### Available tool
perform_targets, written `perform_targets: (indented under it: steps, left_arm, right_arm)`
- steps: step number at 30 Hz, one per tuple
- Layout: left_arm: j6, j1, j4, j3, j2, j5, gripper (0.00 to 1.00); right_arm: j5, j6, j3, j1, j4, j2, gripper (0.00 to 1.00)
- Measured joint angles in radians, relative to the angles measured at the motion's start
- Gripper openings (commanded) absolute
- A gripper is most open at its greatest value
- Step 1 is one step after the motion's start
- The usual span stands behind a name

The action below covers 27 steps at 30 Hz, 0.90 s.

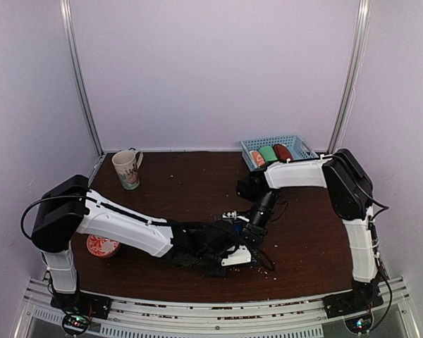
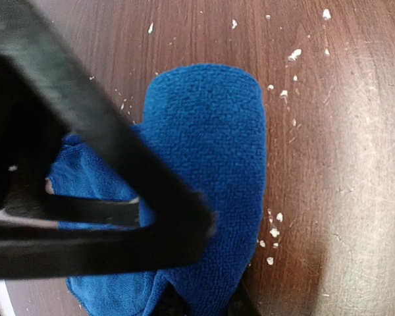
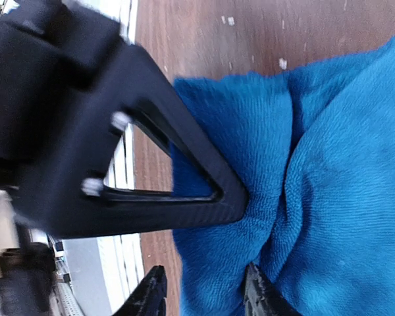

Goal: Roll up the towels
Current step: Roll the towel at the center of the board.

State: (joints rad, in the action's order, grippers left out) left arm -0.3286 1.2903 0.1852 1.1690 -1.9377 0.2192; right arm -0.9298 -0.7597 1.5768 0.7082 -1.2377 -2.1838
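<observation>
The royal blue towel (image 2: 210,138) lies partly rolled on the wooden table, at the front centre where both arms meet (image 1: 235,227). My left gripper (image 2: 207,306) is shut on the near end of the roll, its fingertips (image 2: 174,307) pressed against both sides of the cloth. My right gripper (image 3: 204,296) is open around a bunched fold of the same towel (image 3: 329,171). One of its fingertips (image 3: 260,293) presses into the cloth and the other stands off the edge over bare wood. A rust-brown rolled towel (image 1: 283,151) lies in the basket.
A blue basket (image 1: 301,144) at the back right also holds a green roll (image 1: 269,153) and an orange-and-white roll (image 1: 258,158). A mug (image 1: 127,170) stands at the back left. A red round object (image 1: 101,246) lies by the left arm. White crumbs (image 2: 274,232) dot the wood.
</observation>
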Motion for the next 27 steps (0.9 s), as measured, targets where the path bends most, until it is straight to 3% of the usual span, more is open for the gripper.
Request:
perform_targets:
  steps: [4,8,11,17,27]
  left_arm:
    - [0.013,0.000,0.009,0.005,0.000,-0.012,0.13]
    - [0.026,-0.001,0.029,0.018,0.000,-0.036,0.13]
    - [0.039,0.000,0.050,0.029,0.000,-0.056,0.13]
    - [0.078,0.002,0.121,0.075,-0.002,-0.088,0.13]
    - [0.146,-0.005,0.190,0.127,-0.003,-0.182,0.10]
  right_arm:
    - [0.002,-0.032,0.091,-0.017,-0.059,0.002,0.40]
    - [0.002,-0.021,0.157,-0.041,-0.070,-0.004,0.21]
    - [0.032,0.072,0.165,-0.048,-0.002,-0.026,0.14]
    - [0.188,0.240,0.130,-0.048,0.162,-0.080,0.11]
    - [0.251,0.341,0.127,-0.036,0.189,-0.071,0.10]
